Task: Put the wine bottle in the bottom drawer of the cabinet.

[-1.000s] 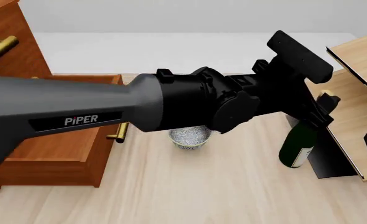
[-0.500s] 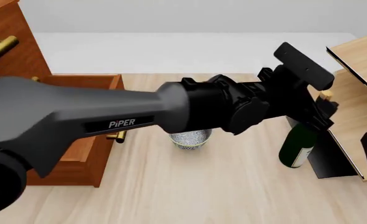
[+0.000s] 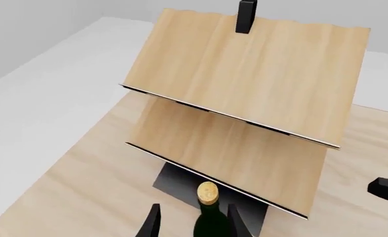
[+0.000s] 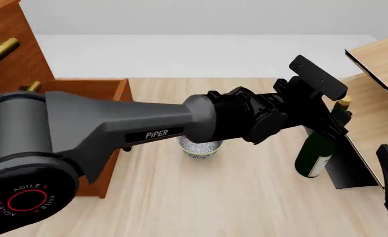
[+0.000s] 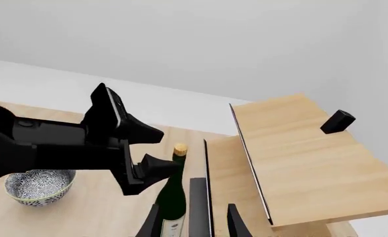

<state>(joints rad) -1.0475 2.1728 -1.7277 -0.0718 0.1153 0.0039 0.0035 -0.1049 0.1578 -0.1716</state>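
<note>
The left tool (image 4: 335,118) is reaching far across the counter (image 4: 233,197) to the wine bottle (image 4: 314,153), which is standing upright beside the pale shelf unit (image 4: 378,64) and its dark base. In the left wrist view the two fingers (image 3: 152,224) are sitting spread on either side of the bottle's neck, just below the tan cork (image 3: 208,192), with a gap showing on each side, so the left tool is open and not yet gripping. Judging by this, the neck is being taken because the shelf crowds the bottle's body. The right tool (image 5: 192,224) is hanging back to the right of the bottle, its fingers parted and empty. The bowl (image 4: 201,146) is sitting back toward the left arm's elbow. The bottom drawer (image 4: 89,106) of the cabinet (image 4: 10,54) is standing pulled out, well apart from the left tool, ready to receive the bottle.
</note>
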